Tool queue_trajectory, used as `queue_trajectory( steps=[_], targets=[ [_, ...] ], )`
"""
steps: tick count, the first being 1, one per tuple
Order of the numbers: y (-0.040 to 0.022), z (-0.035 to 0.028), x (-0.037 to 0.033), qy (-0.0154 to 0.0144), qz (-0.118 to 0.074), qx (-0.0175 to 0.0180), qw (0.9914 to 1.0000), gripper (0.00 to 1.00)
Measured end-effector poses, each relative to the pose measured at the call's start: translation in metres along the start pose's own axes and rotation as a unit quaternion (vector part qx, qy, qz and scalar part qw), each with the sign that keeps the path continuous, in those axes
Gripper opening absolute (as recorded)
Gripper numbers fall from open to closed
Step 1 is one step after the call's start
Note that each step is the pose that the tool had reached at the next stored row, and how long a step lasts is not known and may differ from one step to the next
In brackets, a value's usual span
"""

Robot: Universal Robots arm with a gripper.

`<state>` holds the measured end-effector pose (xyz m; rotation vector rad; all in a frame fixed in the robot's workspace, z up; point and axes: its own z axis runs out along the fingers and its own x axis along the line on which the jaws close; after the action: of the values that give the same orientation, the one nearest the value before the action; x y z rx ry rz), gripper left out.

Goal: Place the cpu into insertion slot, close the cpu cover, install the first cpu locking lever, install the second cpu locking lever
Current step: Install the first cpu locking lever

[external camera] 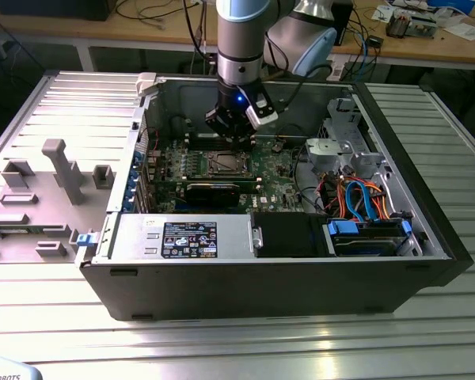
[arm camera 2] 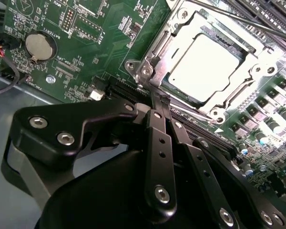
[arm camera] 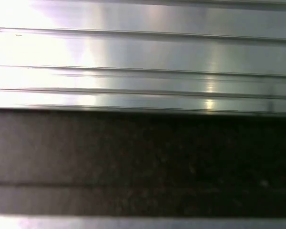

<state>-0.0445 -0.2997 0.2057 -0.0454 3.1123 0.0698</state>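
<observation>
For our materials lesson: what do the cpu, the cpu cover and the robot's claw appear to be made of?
The cpu looks like bare metal with a pale satin top that glares under the light. The cpu cover looks like thin stamped steel, bright and reflective at its edges. The claw seems to be matte black metal or hard plastic, joined with silver screws.

Silvery-grey square cpu (arm camera 2: 204,67) lay flat, seated in the insertion slot (arm camera 2: 158,83) near the middle of the green motherboard (arm camera 2: 105,43), thin silver cpu cover (arm camera 2: 238,71) lowered around it, chip showing through its window
</observation>
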Motion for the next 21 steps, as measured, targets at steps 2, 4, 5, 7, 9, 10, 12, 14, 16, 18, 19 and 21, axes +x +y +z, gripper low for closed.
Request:
queue_trajectory(
  steps=[2, 4, 5, 7, 9, 10, 12, 14, 16, 18, 19, 21],
  targets=[
    [0.0001, 0.001, -0.0006, 0.0001, 0.0, 0.0004, 1.0, 0.11],
    [0.0, 0.0015, -0.0011, 0.0001, 0.0, 0.0007, 1.0, 0.11],
    [0.0, 0.0015, -0.0012, 0.0001, 0.0, 0.0006, 1.0, 0.11],
    [0.0003, 0.0003, -0.0014, -0.0005, 0.0, 0.0, 1.0, 0.11],
    [0.0003, -0.0011, -0.0014, -0.0001, 0.0, 0.0004, 1.0, 0.11],
    [0.0002, -0.0012, -0.0014, -0.0002, 0.0, 0.0004, 1.0, 0.11],
    [0.0002, -0.0012, -0.0014, 0.0, 0.0, 0.0006, 1.0, 0.11],
    [0.0001, 0.0003, -0.0013, 0.0001, 0.0, 0.0033, 0.99999, 0.11],
    [0.0001, 0.0038, -0.0022, -0.0001, 0.0, 0.0053, 0.99999, 0.11],
    [-0.0001, 0.0039, -0.0022, 0.0002, 0.0, -0.0011, 1.0, 0.11],
    [-0.0001, 0.0039, -0.0022, 0.0003, 0.0, -0.0037, 0.99999, 0.11],
    [0.0002, 0.0011, -0.0023, 0.0001, 0.0, -0.0067, 0.99998, 0.11]
  ],
)
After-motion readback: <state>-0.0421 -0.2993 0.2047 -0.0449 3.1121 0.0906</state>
